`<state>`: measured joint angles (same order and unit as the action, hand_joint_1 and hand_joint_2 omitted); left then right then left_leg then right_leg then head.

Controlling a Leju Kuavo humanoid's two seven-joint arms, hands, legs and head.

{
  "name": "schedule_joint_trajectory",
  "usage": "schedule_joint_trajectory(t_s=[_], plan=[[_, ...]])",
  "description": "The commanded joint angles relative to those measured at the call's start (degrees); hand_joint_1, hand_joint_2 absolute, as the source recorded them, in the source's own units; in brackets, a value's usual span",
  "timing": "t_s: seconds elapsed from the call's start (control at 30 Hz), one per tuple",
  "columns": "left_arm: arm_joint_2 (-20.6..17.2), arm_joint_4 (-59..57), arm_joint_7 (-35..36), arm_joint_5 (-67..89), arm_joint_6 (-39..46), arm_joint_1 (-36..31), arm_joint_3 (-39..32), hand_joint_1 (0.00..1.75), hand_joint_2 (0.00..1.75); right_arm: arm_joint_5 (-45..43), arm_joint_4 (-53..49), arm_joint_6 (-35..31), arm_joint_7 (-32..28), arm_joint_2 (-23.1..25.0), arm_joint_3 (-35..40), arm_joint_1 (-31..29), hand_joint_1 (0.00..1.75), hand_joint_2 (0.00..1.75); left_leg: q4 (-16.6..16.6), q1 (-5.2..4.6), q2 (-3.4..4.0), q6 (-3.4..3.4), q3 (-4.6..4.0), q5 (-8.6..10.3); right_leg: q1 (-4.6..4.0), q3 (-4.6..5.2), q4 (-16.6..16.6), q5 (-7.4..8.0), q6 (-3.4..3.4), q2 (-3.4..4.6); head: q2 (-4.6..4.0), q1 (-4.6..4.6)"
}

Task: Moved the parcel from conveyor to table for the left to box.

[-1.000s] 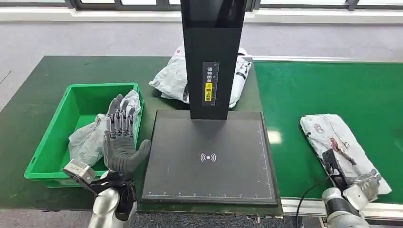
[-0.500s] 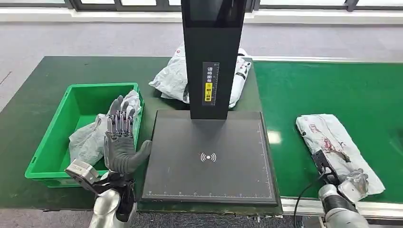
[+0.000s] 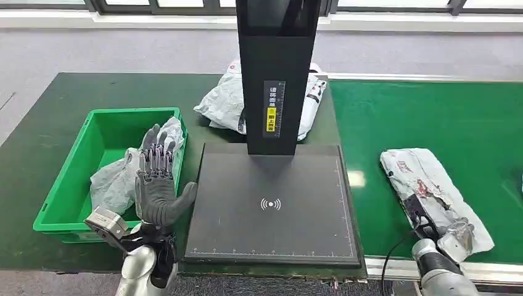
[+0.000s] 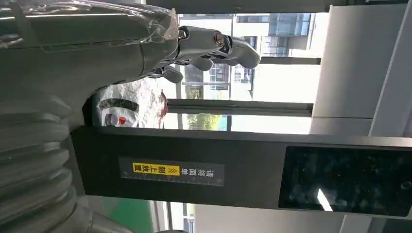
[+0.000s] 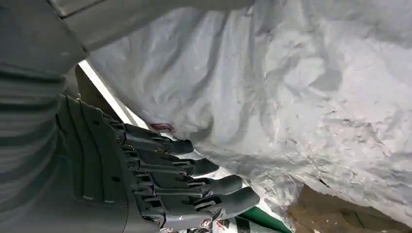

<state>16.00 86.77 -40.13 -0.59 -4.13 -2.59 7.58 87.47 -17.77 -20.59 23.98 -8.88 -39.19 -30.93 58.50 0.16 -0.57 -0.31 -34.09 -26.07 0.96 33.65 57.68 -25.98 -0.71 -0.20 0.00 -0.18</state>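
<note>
A grey-white crumpled parcel [image 3: 432, 194] lies on the bright green conveyor [image 3: 432, 117] at the right of the head view, its lower end reaching toward the bottom right corner. The right hand [image 3: 459, 237] sits at that lower end, touching the bag. In the right wrist view its dark fingers [image 5: 194, 187] lie straight and close together against or just beside the bag's wrinkled plastic; whether they have hold of it cannot be told. The left hand [image 3: 159, 185] stands upright at the lower left of the frame, palm open, fingers spread and holding nothing, just in front of the green bin [image 3: 74, 179]. That bin rests on the dark green bench [image 3: 37, 129] and already contains a grey bag [image 3: 114, 179]. In the centre is a flat black scanner plate [image 3: 271, 206] with a black post [image 3: 275, 74] rising from it, and another white bag [image 3: 228, 102] lies behind the post. Judging by this, the transfer has barely begun: the parcel is on the belt, well apart from the bench. Securing it, carrying it across to the bench and letting the left hand box it all appear to remain.
</note>
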Motion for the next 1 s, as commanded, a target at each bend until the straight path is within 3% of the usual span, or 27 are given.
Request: schedule_joint_trajectory(t_s=[0.03,0.3,0.33,0.4,0.57,0.73,0.8,0.93,1.0], plan=[[4.00,-1.26,0.13,0.16,1.38,6.51,-0.52,0.00,1.75,2.53,2.21,0.31,-1.30,0.63,3.16,-0.84,1.75,1.75,-0.21,0.00,0.28,0.01,0.26,-0.05,-0.01,-0.19,-0.24,0.04,0.05,0.24,0.00,0.00],[4.00,-1.45,0.13,0.36,3.76,7.09,-0.34,0.00,1.75,2.53,0.86,-5.13,-1.95,1.33,5.05,-1.01,1.75,1.75,-0.12,-0.01,0.25,0.02,0.16,-0.04,0.00,-0.08,-0.13,0.02,0.04,0.21,0.00,0.00],[4.00,-1.12,0.13,1.99,5.92,7.55,-0.41,0.00,1.75,2.53,-3.00,-15.94,-8.89,4.55,5.63,0.06,1.75,1.75,-0.20,0.00,0.30,0.01,0.24,-0.03,-0.01,-0.15,-0.22,0.05,0.06,0.25,0.00,0.00],[4.00,-0.67,0.13,1.99,5.98,7.62,-0.45,0.00,1.75,2.44,-7.24,-19.17,-11.53,7.75,6.61,1.28,1.75,1.75,-0.16,0.01,0.39,0.00,0.22,-0.06,-0.03,-0.09,-0.17,0.05,0.06,0.34,0.00,0.00],[4.00,0.44,0.13,2.86,7.09,8.37,0.30,0.00,1.75,2.35,-19.30,-19.41,-14.68,12.74,9.44,5.61,1.75,1.75,-0.26,0.09,0.49,-0.05,0.28,-0.07,-0.12,-0.11,-0.26,0.06,0.12,0.46,0.00,0.00],[4.00,-0.01,0.13,3.06,7.41,8.78,-0.84,0.00,1.75,-4.08,-47.91,-19.41,-27.96,22.01,14.63,16.62,1.75,1.75,-0.14,0.04,0.18,-0.03,0.10,-0.06,-0.07,0.00,-0.09,-0.02,0.07,0.19,-0.02,0.00],[4.00,-0.17,0.13,3.36,7.39,8.80,-0.91,0.00,1.75,-3.77,-50.12,-19.41,-28.03,23.65,15.80,18.07,1.75,1.75,-0.12,0.06,0.18,-0.04,0.08,-0.07,-0.09,0.01,-0.06,-0.05,0.09,0.19,0.00,-0.02],[4.00,-1.53,0.13,4.70,8.07,7.99,-1.30,0.00,1.75,-13.82,-60.02,-19.41,-36.67,26.79,23.37,23.80,1.75,1.75,-0.10,0.06,0.08,-0.08,0.02,-0.05,-0.09,0.08,-0.02,-0.08,0.11,0.11,0.00,0.00],[3.98,-2.10,0.13,4.76,7.94,7.76,-1.43,0.00,1.75,-14.16,-64.67,-19.41,-37.73,28.56,24.76,26.89,1.75,1.75,-0.12,0.06,0.05,-0.09,0.03,-0.07,-0.09,0.07,-0.02,-0.13,0.12,0.07,0.00,-0.02]])
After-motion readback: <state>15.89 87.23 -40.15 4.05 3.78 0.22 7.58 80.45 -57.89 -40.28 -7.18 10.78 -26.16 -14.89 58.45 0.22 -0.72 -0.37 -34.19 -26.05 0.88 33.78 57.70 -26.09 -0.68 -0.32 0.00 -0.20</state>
